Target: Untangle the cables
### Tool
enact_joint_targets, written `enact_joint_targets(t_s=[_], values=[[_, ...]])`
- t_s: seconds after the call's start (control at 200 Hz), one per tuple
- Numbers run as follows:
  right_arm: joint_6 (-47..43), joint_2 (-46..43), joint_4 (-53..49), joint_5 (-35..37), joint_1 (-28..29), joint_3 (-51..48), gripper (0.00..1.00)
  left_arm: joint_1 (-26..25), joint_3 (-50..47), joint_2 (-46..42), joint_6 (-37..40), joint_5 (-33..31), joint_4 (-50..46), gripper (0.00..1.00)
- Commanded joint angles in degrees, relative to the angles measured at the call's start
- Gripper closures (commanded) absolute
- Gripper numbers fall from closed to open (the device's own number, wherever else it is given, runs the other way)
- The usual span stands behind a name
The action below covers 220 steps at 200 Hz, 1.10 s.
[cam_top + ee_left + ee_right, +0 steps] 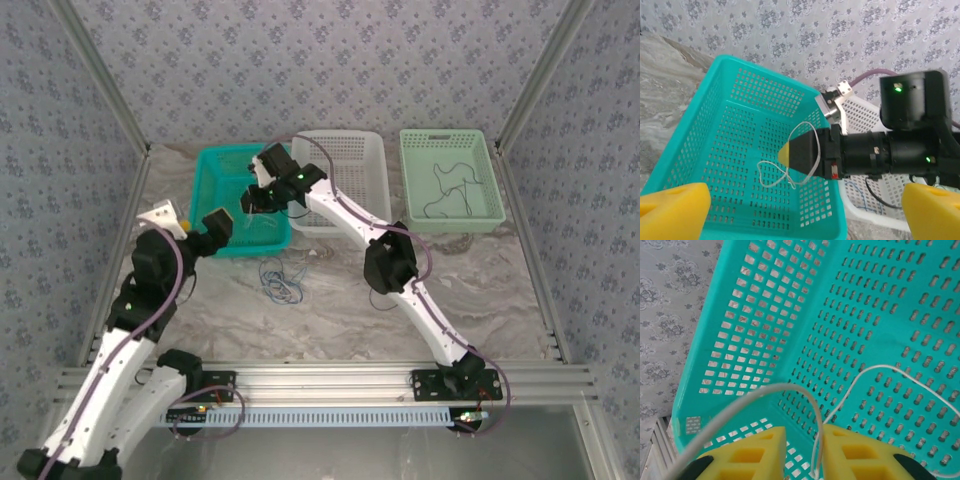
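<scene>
Left pincer [215, 226]: it hovers at the near-left corner of the teal basket [225, 152]. In the left wrist view [802, 212] its yellow fingertips [672, 210] sit at the two lower corners of the frame. The jaws are wide and grip nothing.
Teal basket: it stands on the marbled desk [330, 310], leftmost in a row of three baskets along the far side. Its right wall is just beside the white basket.
Cream cable [772, 172]: it is inside the teal basket. A loose loop lies on the mesh floor, and one strand rises from it to the tip of the right pincer. From the right wrist [880, 371] it shows as a pale arc over the floor holes.
Right pincer [258, 203]: it points down into the teal basket, its arm reaching across from the right. In its own view [804, 452] the jaws are narrow, with a slim gap between the yellow pads. The cream cable curves over and drops through that gap. I cannot tell whether the pads actually pinch it.
Blue cable [281, 283]: a small tangle on the bare desk, just in front of the teal basket. It lies between the two arms, apart from both pincers.
White basket [340, 135]: it is the middle one of the row, and the right arm passes over its near-left part.
Green basket [445, 133]: it is the rightmost one, a little apart from the white basket.
Black cable [450, 190]: it lies loosely curled on the floor of the green basket.
</scene>
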Motion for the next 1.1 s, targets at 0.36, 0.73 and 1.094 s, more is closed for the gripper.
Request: enact_joint_targets(t_s=[0.36,0.73,1.094], values=[[0.56,-5.00,2.75,-4.02,0.14,-0.28,0.55,3.92,3.17,16.64,7.07,30.88,6.01,0.44],[1.88,-6.24,2.89,-5.35,-0.05,-0.57,0.56,1.50,1.57,16.35,16.01,21.31,0.27,0.44],[2.16,-6.65,2.58,-6.40,-0.09,-0.57,0.55,-1.20,1.01,16.68,18.96,8.13,1.39,0.41]])
